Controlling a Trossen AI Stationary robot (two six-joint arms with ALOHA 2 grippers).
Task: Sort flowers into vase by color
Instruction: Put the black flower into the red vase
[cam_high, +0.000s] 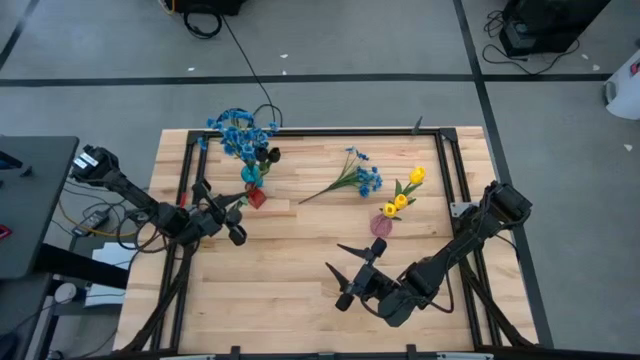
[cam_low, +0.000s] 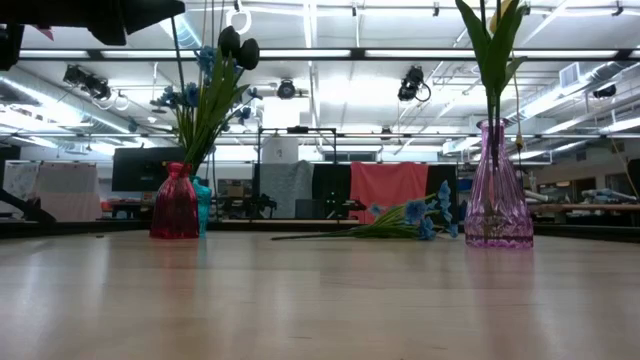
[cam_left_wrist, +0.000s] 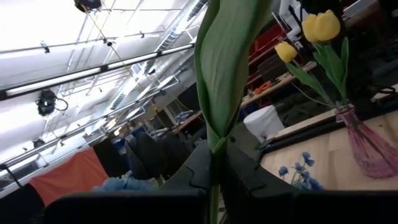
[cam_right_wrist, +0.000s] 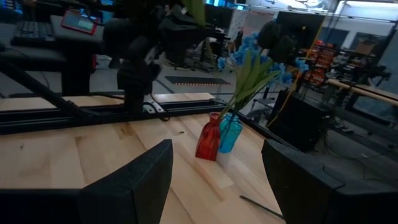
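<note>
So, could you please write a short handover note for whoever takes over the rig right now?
Left gripper: shut on a green stem, beside the red vase.
Right gripper: open, empty, hovering over the table's near middle.
Things: red vase holds the dark tulips; the small blue vase next to it holds blue blossoms; the pink vase holds yellow tulips.
Done: yellow, dark and part of the blue flowers are in vases.
Left: one blue sprig lies flat on the table between the vases; it likely belongs in the blue vase.
</note>
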